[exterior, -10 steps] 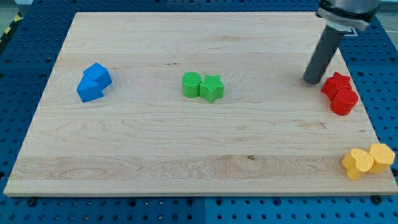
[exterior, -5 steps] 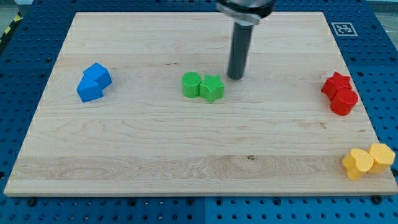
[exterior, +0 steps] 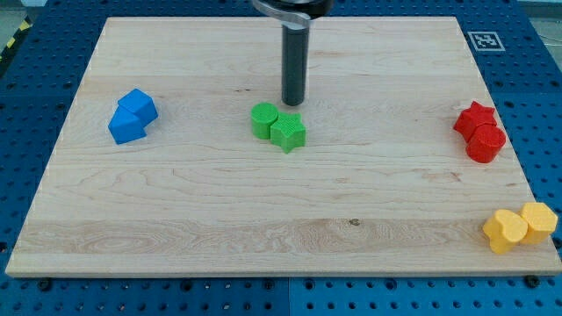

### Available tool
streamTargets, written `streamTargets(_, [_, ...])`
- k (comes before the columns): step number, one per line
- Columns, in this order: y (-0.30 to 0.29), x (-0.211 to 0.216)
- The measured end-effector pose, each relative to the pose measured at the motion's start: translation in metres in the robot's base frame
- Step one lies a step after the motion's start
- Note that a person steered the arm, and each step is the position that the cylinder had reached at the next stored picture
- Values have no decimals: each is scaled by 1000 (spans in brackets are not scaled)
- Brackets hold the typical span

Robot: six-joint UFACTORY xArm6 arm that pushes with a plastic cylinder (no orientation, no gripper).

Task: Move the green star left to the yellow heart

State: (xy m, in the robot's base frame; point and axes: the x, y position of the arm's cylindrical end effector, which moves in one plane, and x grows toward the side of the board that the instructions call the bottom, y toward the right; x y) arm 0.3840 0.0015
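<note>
My tip [exterior: 292, 103] (a bare rod, with no claw to open or hold anything) stands just above the green star [exterior: 288, 134]. Touching the star's upper left is the green cylinder [exterior: 264, 119]; far toward the bottom right sits the yellow heart [exterior: 505, 231].

A smooth, dark cylindrical rod is showing a faint sheen along its length. A wider dark collar is capping it; my tip [exterior: 292, 103] is ending blunt.

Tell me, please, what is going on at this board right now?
My tip rests on the board just above the green star, which touches the green cylinder on its left. The yellow heart sits far off at the lower right corner, beside a second yellow block, so the star is nowhere near it.
</note>
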Motion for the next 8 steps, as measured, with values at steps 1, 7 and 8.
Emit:
streamTargets(1, [-11,30])
streamTargets(7, [81,137])
streamTargets(8, [81,69])
